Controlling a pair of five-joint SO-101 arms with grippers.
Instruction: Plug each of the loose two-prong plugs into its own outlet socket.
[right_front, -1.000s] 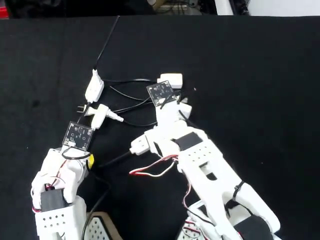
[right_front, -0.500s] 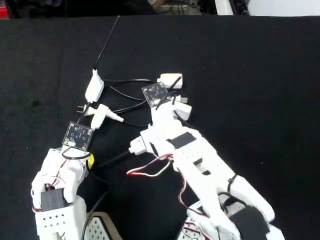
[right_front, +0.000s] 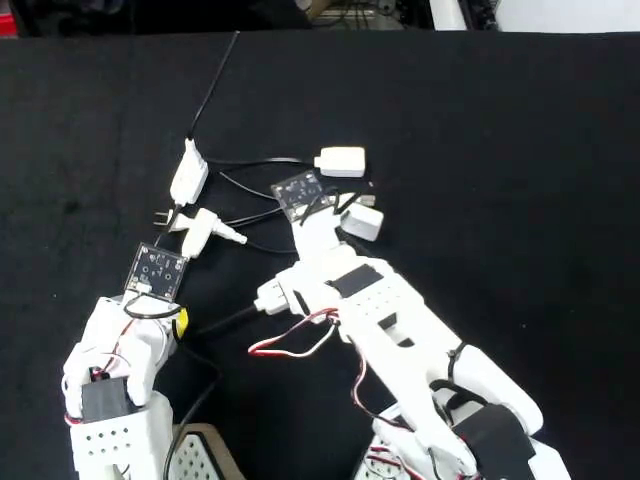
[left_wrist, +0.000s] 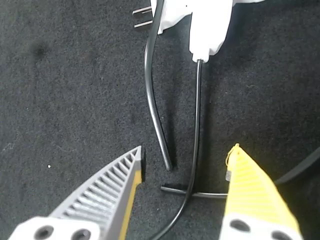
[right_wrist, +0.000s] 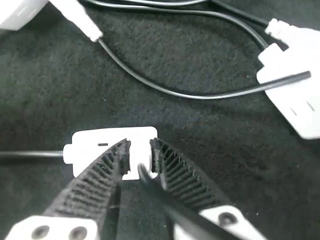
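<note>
My right gripper (right_wrist: 139, 148) is shut on the narrow end of a white connector block (right_wrist: 97, 150), whose black cable runs off sideways. A white outlet socket (right_wrist: 295, 110) with two slots lies to one side of it, and the same socket (right_front: 362, 222) lies beside the right arm (right_front: 340, 280) in the high view. My left gripper (left_wrist: 187, 149) stands open above two black cables (left_wrist: 197, 115). Ahead of it lies a white two-prong plug (left_wrist: 207, 25), the plug (right_front: 205, 230) with its prongs pointing left in the high view.
A white adapter (right_front: 188, 172) with a cable running to the table's far edge lies beyond the plug. Another white block (right_front: 341, 160) lies farther back. Black cables (right_front: 250, 190) loop between them on the black table (right_front: 500, 150).
The right arm's wrist has swung left over the second, uncovering the white socket beside it. The left arm and the other plugs have stayed put.
</note>
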